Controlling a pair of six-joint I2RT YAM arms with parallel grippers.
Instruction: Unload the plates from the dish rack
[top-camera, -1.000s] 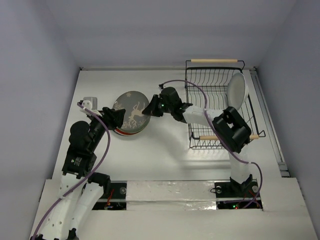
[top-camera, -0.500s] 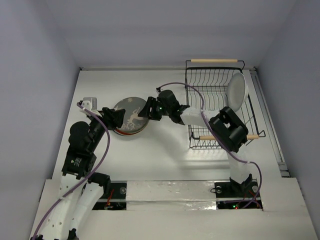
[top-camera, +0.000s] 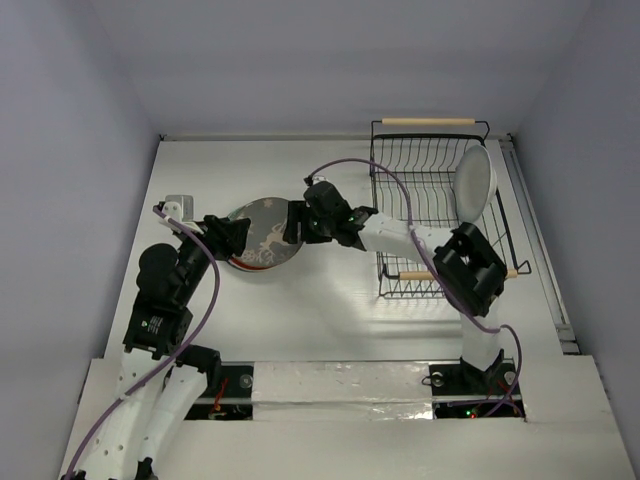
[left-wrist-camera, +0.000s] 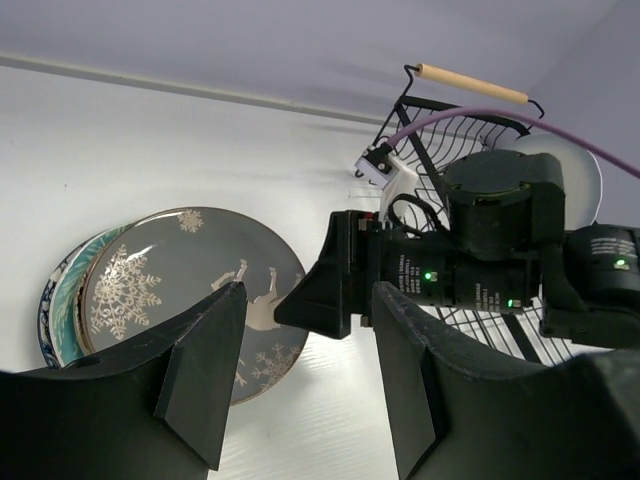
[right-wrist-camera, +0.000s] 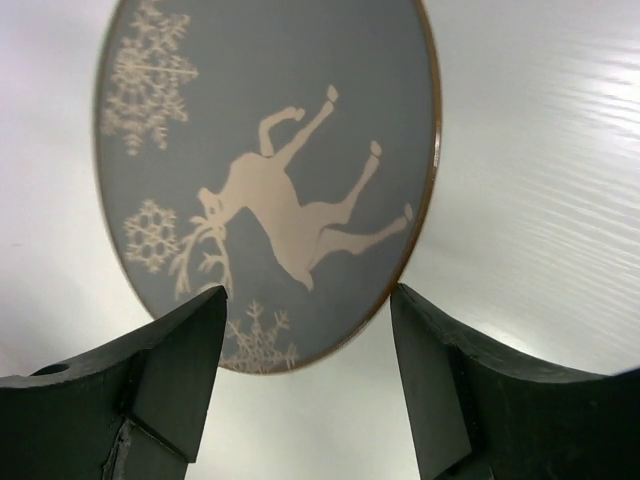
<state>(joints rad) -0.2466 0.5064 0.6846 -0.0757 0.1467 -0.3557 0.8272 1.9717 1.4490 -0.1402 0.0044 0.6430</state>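
One plain white round plate to fetch, upright on edge at the right end of the black wire dish rack, far right on the bench. Likely stiff, glazed, slippery, breakable: best taken by the upper rim. Atop the stack, left-centre, a grey reindeer-patterned plate. Over its right rim, right pincer open, gripping nothing; left pincer open beside the stack. Lower plates mostly hidden
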